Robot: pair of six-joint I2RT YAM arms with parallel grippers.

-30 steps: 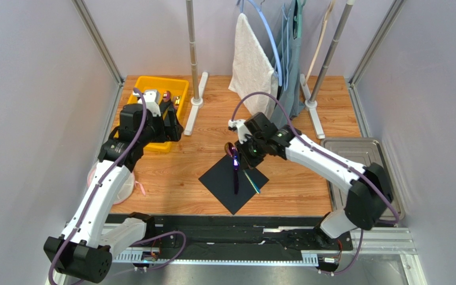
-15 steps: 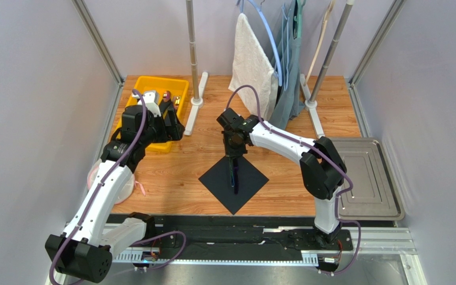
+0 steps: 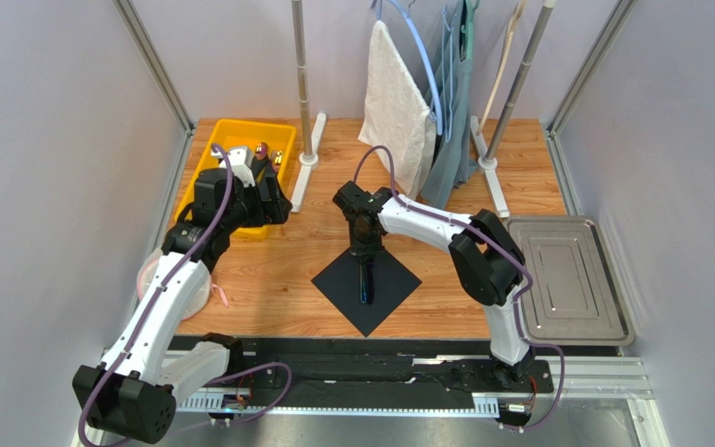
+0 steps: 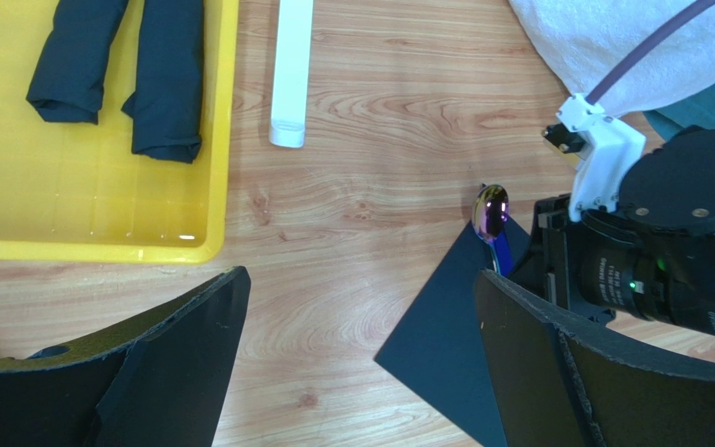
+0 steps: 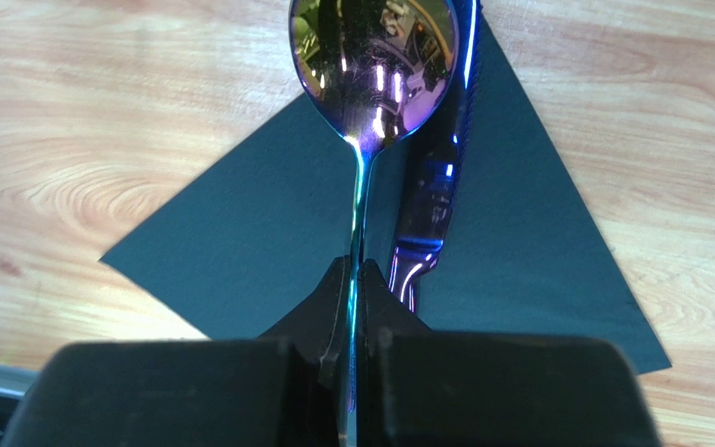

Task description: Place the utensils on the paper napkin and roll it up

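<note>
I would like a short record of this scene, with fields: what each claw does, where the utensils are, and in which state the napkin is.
left claw: open, holding nothing, above the table beside the yellow bin
right claw: shut on the spoon's handle
spoon: over the napkin, its bowl reaching past the napkin's corner
knife: lying on the napkin, close beside the spoon
napkin: flat, not yet rolled
yellow bin: holds two dark rolls
</note>
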